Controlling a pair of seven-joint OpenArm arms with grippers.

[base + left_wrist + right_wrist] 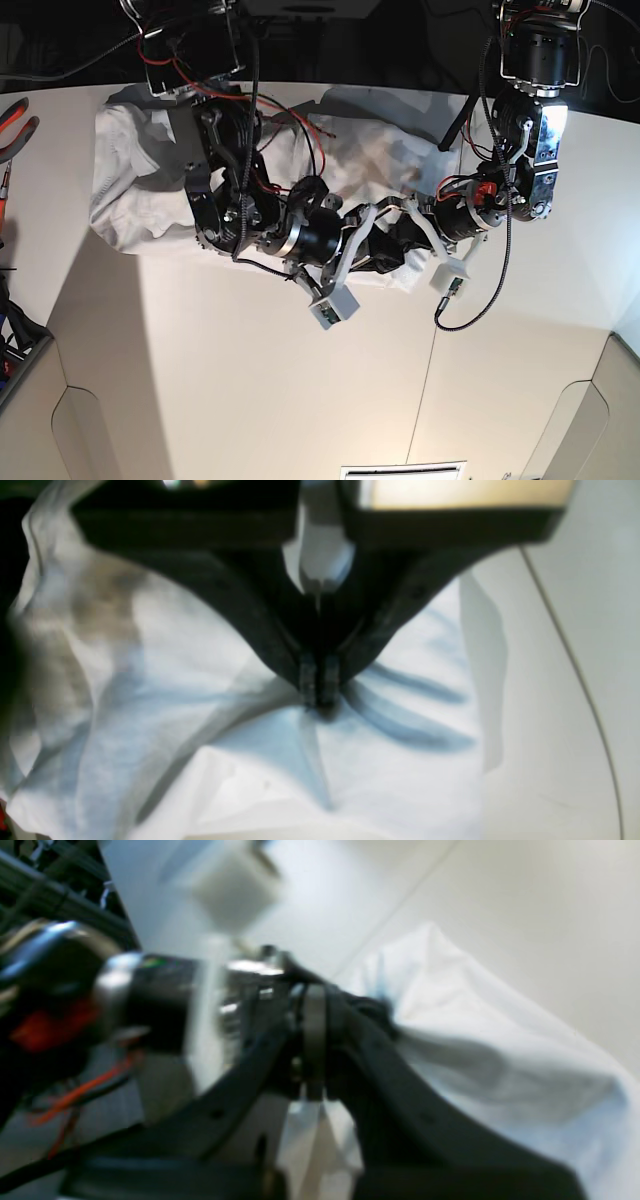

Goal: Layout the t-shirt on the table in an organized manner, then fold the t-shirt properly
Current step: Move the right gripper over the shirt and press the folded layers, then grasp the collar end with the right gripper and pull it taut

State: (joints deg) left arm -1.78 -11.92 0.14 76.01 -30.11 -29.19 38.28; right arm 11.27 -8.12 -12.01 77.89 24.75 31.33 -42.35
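Here the left pincer (320,690) and right pincer (387,1012), reaching inward low over the worktop (300,380), are both shut, but only the left one pinches the t-shirt (140,190).

Two arms of black and silver metal links with round motor housings. Right arm (235,200): red and black wires looped along the links, white camera block (333,305) clipped near the wrist. Left arm (525,130): black cables, red patch at a joint, white camera block (449,278) with a black lead. Grippers matte black, with curved fingers (250,615) and ribbed tips.
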